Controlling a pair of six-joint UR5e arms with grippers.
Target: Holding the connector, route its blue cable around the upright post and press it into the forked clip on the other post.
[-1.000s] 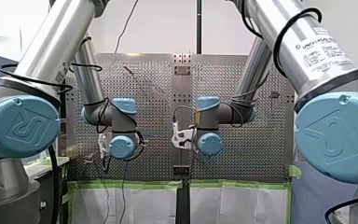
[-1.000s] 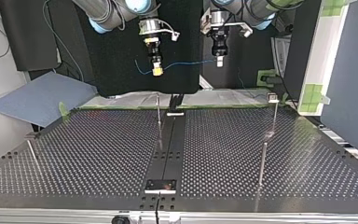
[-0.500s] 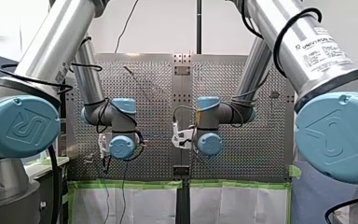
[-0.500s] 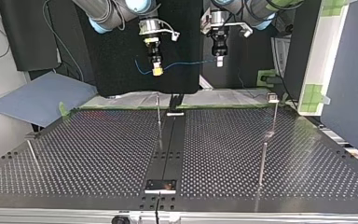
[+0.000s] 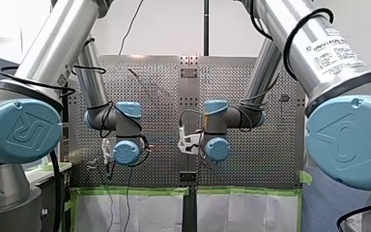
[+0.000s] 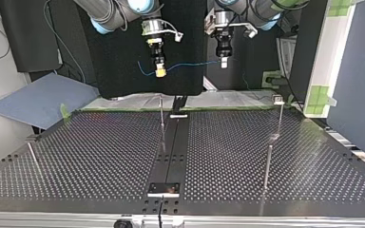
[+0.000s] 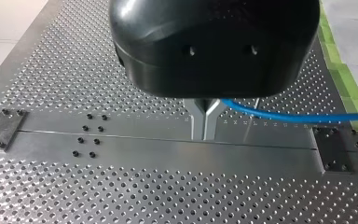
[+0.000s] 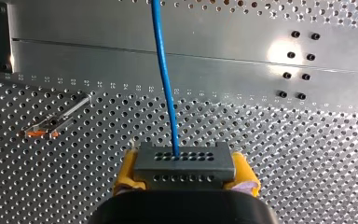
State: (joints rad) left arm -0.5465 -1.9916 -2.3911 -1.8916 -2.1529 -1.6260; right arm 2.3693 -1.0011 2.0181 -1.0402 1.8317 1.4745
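Right tool (image 8: pixel 185 158) clamps the grey rectangular connector (image 8: pixel 186 168) between yellow pads (image 8: pixel 127 170); left tool (image 7: pixel 206 128) (metal fingers (image 7: pixel 196 116) together) pinches the thin blue cable (image 7: pixel 284 116).

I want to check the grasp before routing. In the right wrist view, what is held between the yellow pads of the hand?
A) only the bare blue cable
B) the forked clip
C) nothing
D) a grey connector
D: the right hand is shut on the grey connector, and the blue cable comes out of one of its holes.
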